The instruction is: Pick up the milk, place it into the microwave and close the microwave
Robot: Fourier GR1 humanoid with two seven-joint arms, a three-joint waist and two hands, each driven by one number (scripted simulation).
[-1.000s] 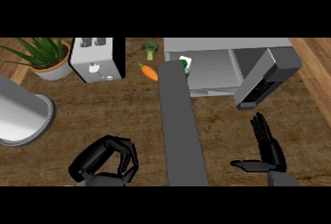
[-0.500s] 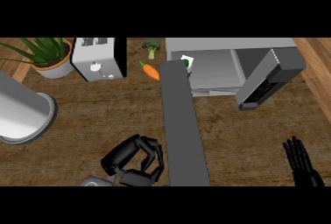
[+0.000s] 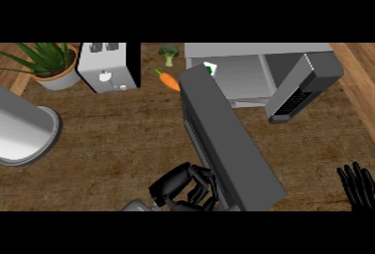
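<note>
The milk [image 3: 210, 68] is a small white and green carton at the left of the microwave's [image 3: 256, 52] open cavity, mostly hidden behind the upper end of the open microwave door [image 3: 223, 139]. That door runs from the lower edge up to the cavity. The microwave door [image 3: 302, 87] stands swung open toward the lower edge. My left hand [image 3: 183, 187] is low in the middle, fingers curled with nothing seen in them, right beside the door's lower end. In the lower right corner my right hand [image 3: 357, 186] rests with straight fingers pointing up, far from the milk.
A carrot [image 3: 170, 81] and broccoli [image 3: 169, 51] lie left of the microwave. A toaster [image 3: 108, 67] and a potted plant [image 3: 50, 64] stand at the back left. A large grey round vessel [image 3: 22, 131] sits at the left edge. The counter's right edge [image 3: 360, 84] is pale wood.
My left hand has slid right along the lower edge up to the microwave door. My right hand has withdrawn down and right into the corner. The milk has not moved, but the door's lower end has swung right.
</note>
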